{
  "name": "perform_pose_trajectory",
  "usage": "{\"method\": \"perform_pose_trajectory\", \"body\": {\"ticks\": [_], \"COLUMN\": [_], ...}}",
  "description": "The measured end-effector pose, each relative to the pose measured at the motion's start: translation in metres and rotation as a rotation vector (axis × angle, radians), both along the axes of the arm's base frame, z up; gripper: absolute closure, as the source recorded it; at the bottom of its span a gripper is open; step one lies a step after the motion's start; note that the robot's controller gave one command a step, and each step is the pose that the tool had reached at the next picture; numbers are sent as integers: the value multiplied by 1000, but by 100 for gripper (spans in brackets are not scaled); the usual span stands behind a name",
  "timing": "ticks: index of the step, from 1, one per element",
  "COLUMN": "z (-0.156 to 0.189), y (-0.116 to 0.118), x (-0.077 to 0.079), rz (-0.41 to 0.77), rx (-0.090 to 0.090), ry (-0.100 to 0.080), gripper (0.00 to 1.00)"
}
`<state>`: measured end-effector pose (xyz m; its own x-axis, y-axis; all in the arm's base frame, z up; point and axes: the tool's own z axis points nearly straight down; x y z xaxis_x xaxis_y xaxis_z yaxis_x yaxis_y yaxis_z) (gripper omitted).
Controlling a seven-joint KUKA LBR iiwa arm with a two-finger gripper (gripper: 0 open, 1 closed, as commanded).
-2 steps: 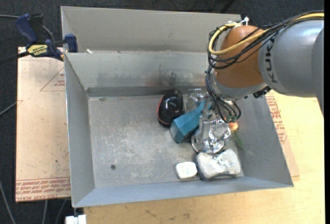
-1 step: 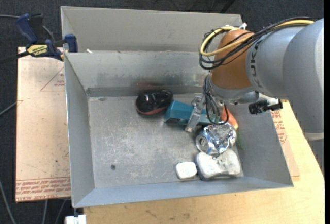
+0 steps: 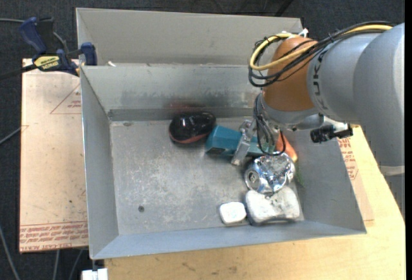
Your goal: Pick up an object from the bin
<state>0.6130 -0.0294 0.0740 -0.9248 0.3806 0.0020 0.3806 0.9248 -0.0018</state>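
— Gripper (image 3: 250, 142) first: where does it sit, and is it holding anything?

— Low in the bin (image 3: 161, 188), right of centre, just against the right end of a teal block (image 3: 224, 139). Most of it is hidden under the orange cover (image 3: 290, 76) and the grey arm (image 3: 360, 79). Only a bit of pale metal shows below them. Whether it is open or closed I cannot tell, and nothing can be seen gripped in it.

— So the teal block is the nearest thing?

— Yes, it lies near the back wall, its right end meeting the gripper's metal. Whether they truly touch is hard to make out.

— What else crowds that spot?

— A crumpled silver piece (image 3: 270, 172) lies just in front of the gripper. An orange piece (image 3: 290, 149) pokes out beside it, mostly covered by the wrist. Left of the teal block and touching it sits a black and red rounded thing (image 3: 191, 127).

— And by the front wall?

— A white-grey slab (image 3: 275, 206) lies just in front of the silver piece, with a small white rounded piece (image 3: 232, 212) touching its left side. Yellow and black cables (image 3: 262, 56) loop over the cover.
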Motion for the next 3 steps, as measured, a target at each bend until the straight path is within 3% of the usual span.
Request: {"method": "perform_pose_trajectory", "body": {"ticks": [1, 2, 3], "z": [120, 120, 152], "y": [-11, -11, -14], "x": [1, 1, -6], "rz": [-9, -9, -3], "rx": [0, 0, 1], "ry": [4, 5, 17], "gripper": [100, 100, 100]}}
